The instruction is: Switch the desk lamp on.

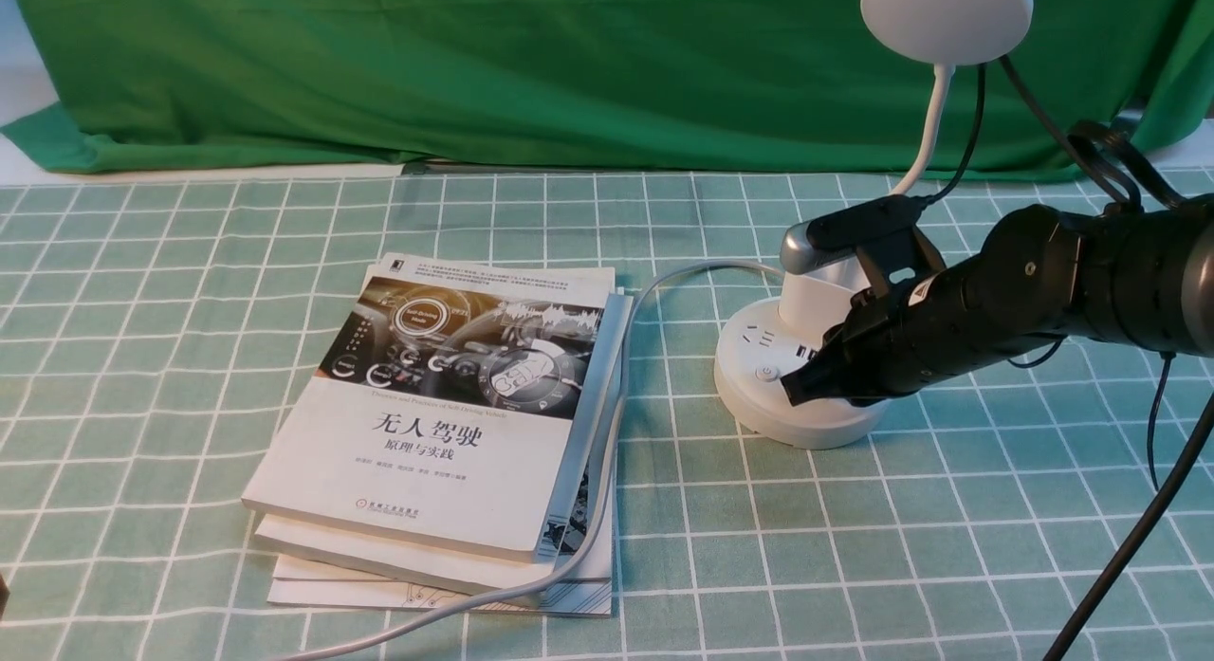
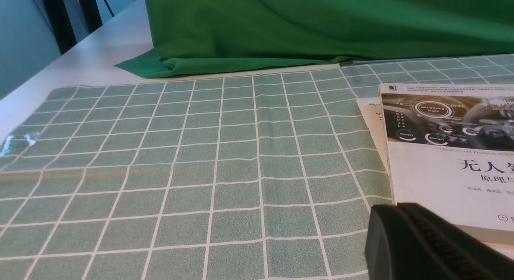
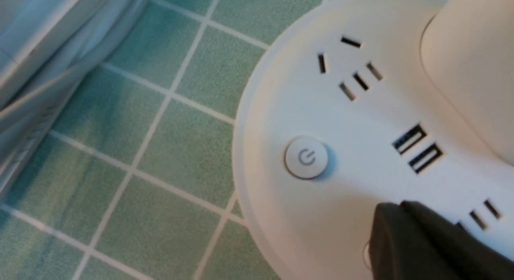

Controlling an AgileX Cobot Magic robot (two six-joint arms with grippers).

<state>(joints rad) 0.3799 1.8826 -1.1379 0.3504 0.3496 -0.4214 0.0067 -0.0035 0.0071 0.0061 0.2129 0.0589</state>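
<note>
The white desk lamp stands at the right of the front view: disc head (image 1: 947,16), gooseneck (image 1: 928,130), cup holder (image 1: 818,305) and round puck base (image 1: 759,410). No glow shows from the head. In the right wrist view the base (image 3: 361,119) shows sockets and a round power button (image 3: 306,157). My right gripper (image 1: 795,386) is shut, its tip low over the base's front. In its wrist view it (image 3: 387,231) covers most of a second button (image 3: 365,252). My left gripper (image 2: 387,227) is shut and empty, held up away from the books.
A stack of books (image 1: 446,433) lies left of the lamp, also in the left wrist view (image 2: 449,167). The lamp's grey cord (image 1: 607,452) runs along the books' right edge to the table front. Green cloth (image 1: 474,64) hangs at the back. The checked tablecloth (image 1: 142,358) covers the table.
</note>
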